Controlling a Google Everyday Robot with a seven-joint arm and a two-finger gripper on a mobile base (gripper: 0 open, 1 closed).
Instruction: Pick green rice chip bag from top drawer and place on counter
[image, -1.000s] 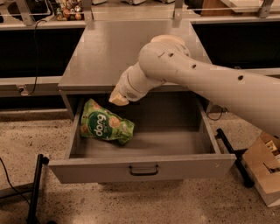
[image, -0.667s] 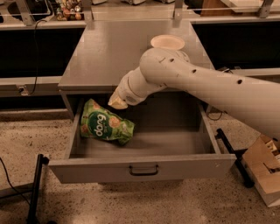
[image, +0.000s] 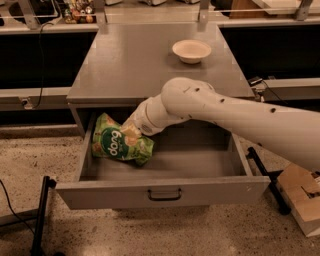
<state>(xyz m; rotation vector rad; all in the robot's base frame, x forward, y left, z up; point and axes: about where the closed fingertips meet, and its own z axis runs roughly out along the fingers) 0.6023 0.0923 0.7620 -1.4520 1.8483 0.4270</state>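
Observation:
The green rice chip bag (image: 119, 142) lies tilted in the left part of the open top drawer (image: 165, 192). My white arm reaches from the right down into the drawer. The gripper (image: 129, 131) sits right at the bag's upper right edge, touching or just over it; the wrist hides only a small part of the bag. The grey counter (image: 130, 60) lies above and behind the drawer.
A shallow cream bowl (image: 191, 50) stands on the counter at the back right. A cardboard box (image: 302, 197) sits on the speckled floor at the right. A dark pole (image: 40, 215) stands at the front left of the drawer. Dark shelves flank the cabinet.
My arm has lowered and moved forward-left into the drawer, uncovering the bowl on the counter. The gripper has come down onto the bag's upper edge. The bag has hardly shifted.

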